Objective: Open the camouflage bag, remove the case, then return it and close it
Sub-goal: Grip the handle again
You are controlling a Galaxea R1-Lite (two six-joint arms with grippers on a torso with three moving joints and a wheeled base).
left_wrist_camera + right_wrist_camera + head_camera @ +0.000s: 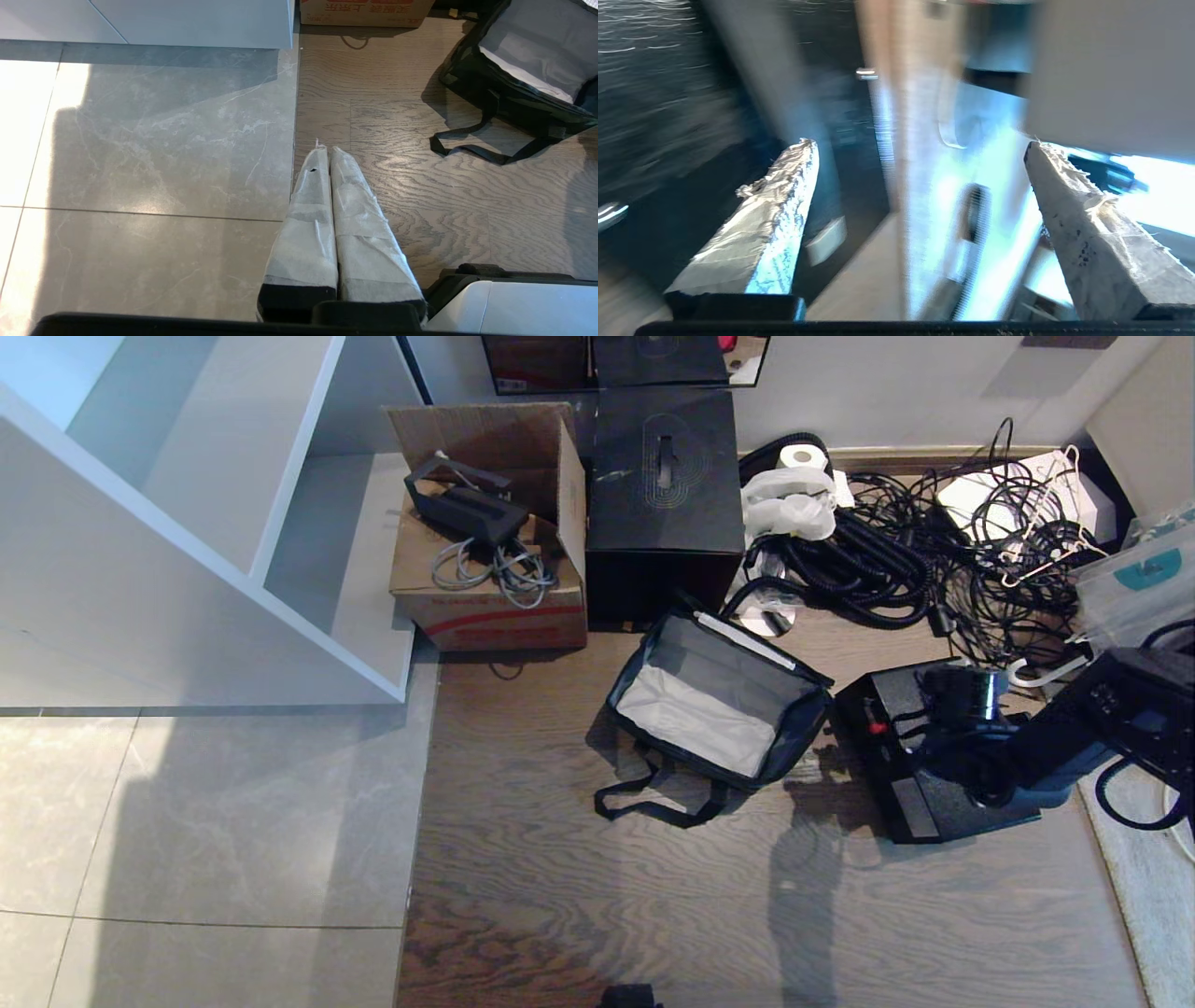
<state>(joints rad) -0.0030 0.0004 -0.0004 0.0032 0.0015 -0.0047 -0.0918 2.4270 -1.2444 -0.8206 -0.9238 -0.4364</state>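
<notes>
The camouflage bag (pixel 810 733) lies open on the wood floor, its grey lining showing and nothing visible inside; it also appears in the left wrist view (pixel 514 98). Its black strap handles (pixel 653 805) trail toward me. The case (pixel 910 807), flat and black with a small red latch (pixel 876 727), lies on the floor just right of the bag. My right arm (pixel 1074 737) reaches over the case from the right. The right gripper (pixel 920 144) is open, fingers wide apart with nothing between them. My left gripper (pixel 325 148) is shut and hangs parked over the floor.
A big black cube box (pixel 663 476) and an open cardboard box (pixel 490 579) stand behind the bag. A tangle of black cables (pixel 934 551) fills the back right. White shelving (pixel 233 523) is on the left, with grey tiles (pixel 205 840) before it.
</notes>
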